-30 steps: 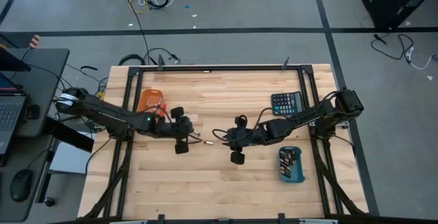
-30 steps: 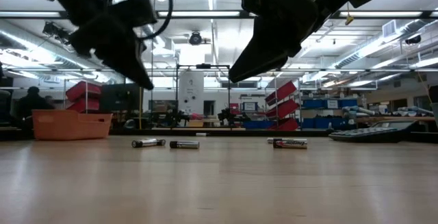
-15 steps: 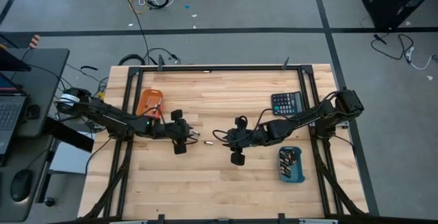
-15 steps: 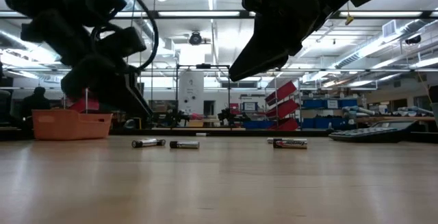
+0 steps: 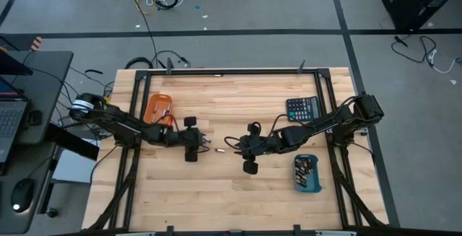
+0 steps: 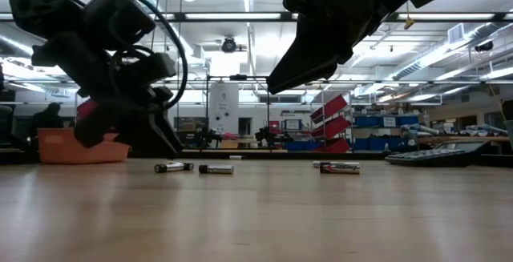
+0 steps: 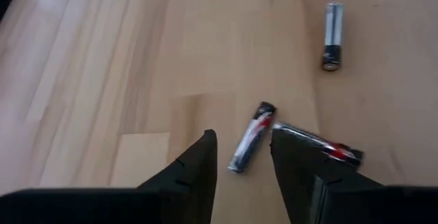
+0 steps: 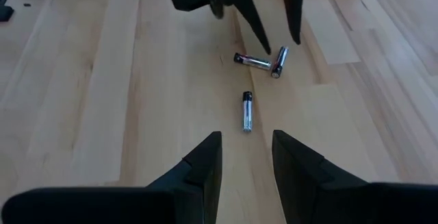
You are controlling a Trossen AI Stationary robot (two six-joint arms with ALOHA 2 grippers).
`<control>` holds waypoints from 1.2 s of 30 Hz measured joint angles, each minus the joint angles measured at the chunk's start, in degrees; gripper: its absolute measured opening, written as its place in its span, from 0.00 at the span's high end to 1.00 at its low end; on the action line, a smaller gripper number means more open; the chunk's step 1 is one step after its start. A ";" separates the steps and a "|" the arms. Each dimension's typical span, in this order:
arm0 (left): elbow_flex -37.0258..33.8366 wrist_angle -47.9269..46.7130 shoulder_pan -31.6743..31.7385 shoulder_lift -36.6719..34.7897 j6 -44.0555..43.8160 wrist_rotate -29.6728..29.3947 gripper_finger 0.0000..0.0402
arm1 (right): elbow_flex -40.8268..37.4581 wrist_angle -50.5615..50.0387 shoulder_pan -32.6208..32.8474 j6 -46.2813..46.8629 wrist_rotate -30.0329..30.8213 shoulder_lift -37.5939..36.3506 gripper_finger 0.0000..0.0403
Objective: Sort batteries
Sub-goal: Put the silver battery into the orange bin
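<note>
Left hand [image 7: 243, 159] low over the pale wooden worktop [image 5: 238, 193], fingers spread, empty, straddling one small black-and-silver cylindrical battery [image 7: 250, 136]; likely lined up to pinch it. A second cell [image 7: 319, 144] touches its end; a third [image 7: 332, 35] lies apart. Right hand [image 8: 245, 159] hovers higher, parted, empty, facing them, probably waiting.

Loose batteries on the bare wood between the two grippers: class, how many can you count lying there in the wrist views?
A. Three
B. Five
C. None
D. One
A: the right wrist view shows one battery lying alone and a touching pair beyond it, below the open left gripper; the left wrist view shows the same three.
</note>
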 joint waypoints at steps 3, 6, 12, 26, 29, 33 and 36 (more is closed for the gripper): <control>0.00 0.01 0.95 0.02 0.68 -0.11 0.66 | 0.00 -0.13 0.00 0.25 -0.02 0.00 0.72; 0.00 -0.28 1.96 0.02 2.02 0.90 0.66 | 0.00 -0.11 0.00 0.25 -0.02 0.00 0.72; 0.00 -0.52 2.81 0.02 3.15 4.40 0.66 | 0.00 -0.13 0.00 0.27 -0.02 0.00 0.72; 0.02 1.60 2.84 3.15 3.46 6.29 0.66 | 0.00 0.01 0.00 0.27 -0.02 0.00 0.72; 0.07 2.52 3.10 4.13 3.40 6.29 0.66 | 0.00 0.00 0.00 0.27 -0.02 0.00 0.72; 0.11 2.70 3.14 4.31 3.40 6.27 0.66 | 0.00 0.02 0.00 0.27 -0.02 0.00 0.72; 0.13 2.42 3.16 4.33 3.24 6.27 0.66 | 0.00 0.02 0.00 0.27 -0.02 0.00 0.72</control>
